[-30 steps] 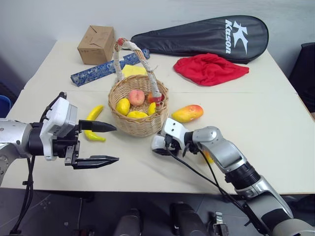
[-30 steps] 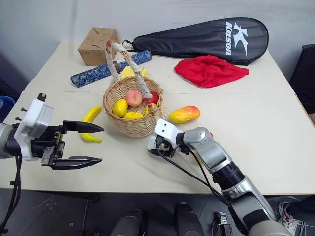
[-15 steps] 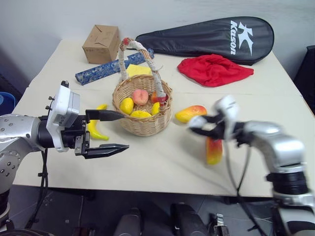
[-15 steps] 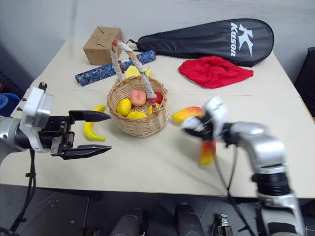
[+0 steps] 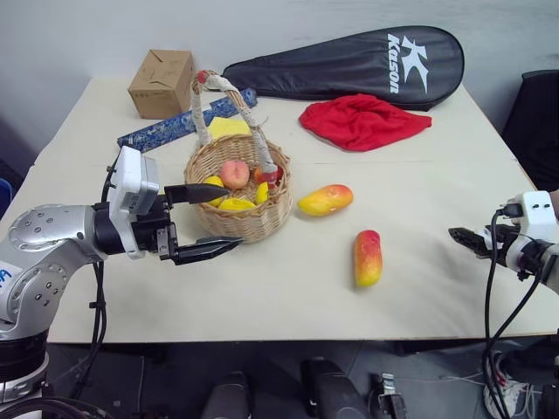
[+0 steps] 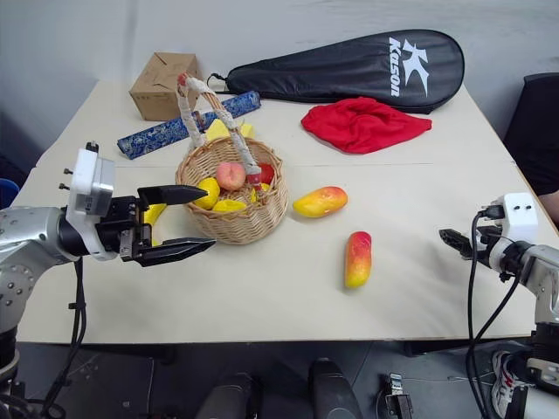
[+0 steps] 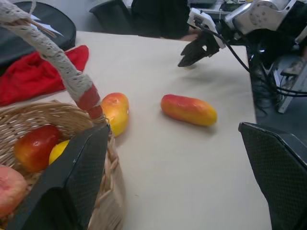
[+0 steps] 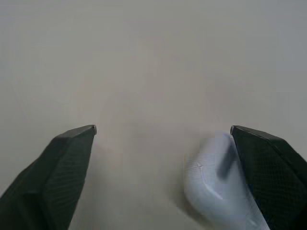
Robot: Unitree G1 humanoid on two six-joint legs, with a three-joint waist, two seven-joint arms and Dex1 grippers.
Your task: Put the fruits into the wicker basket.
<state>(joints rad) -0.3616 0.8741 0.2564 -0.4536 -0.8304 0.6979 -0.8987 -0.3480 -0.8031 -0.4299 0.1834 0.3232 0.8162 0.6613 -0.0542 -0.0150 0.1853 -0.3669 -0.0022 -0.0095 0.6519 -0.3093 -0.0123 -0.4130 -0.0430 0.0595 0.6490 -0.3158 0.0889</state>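
Cream bench (image 5: 288, 297) carrying everything, cluttered at the far side with a black racket case (image 5: 349, 65), red cloth (image 5: 362, 120), cardboard box (image 5: 162, 81) and a blue patterned roll (image 5: 166, 127). Wicker basket (image 5: 253, 223) standing left of centre, already holding a peach (image 5: 233, 174), lemons (image 5: 236, 204) and a red fruit; likely the drop point, hence central within both arms' reach. Two mangoes out on the open bench: one mango (image 5: 325, 200) just right of the basket, another mango (image 5: 368, 257) nearer the front, well apart from it. Banana (image 6: 155, 213) glimpsed behind the left gripper (image 5: 210, 220), beside the basket. Left jaws wide apart, empty, hovering alongside the basket wall. Right gripper (image 8: 163, 132) at the bench's right edge, jaws spread, clamping nothing, a small white rounded case (image 8: 216, 184) near one finger.
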